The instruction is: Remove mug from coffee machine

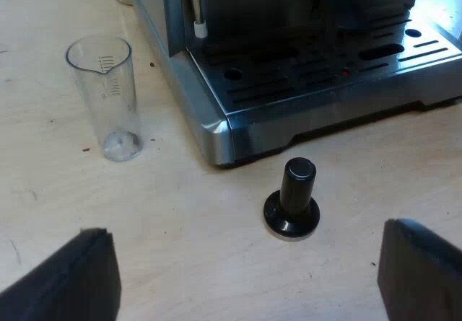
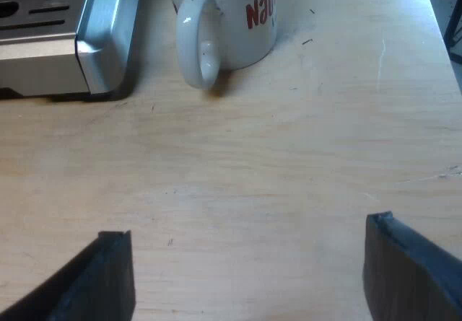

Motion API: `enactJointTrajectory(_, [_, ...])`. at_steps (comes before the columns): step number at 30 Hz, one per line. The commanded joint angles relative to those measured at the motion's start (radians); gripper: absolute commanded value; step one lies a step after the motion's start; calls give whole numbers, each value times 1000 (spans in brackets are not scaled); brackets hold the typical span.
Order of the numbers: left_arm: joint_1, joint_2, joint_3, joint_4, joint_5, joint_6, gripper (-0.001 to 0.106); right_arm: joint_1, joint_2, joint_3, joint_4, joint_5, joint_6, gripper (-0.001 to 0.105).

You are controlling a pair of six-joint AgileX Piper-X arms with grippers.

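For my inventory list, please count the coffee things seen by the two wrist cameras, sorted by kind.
espresso machine: 1
measuring glass: 1
tamper with a black knob: 1
mug: 1
Total: 4

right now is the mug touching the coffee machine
Apart. The right wrist view shows a strip of table between the mug and the espresso machine.

The left black two-fingered claw (image 1: 249, 274) is spread wide and tilted downward, holding nothing; the right black two-fingered claw (image 2: 253, 270) likewise gapes empty.
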Motion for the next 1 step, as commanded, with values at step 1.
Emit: enactJointTrajectory(1, [3, -39, -3, -17, -10, -9, 87, -6, -47, -7, -7, -7, -2, 67])
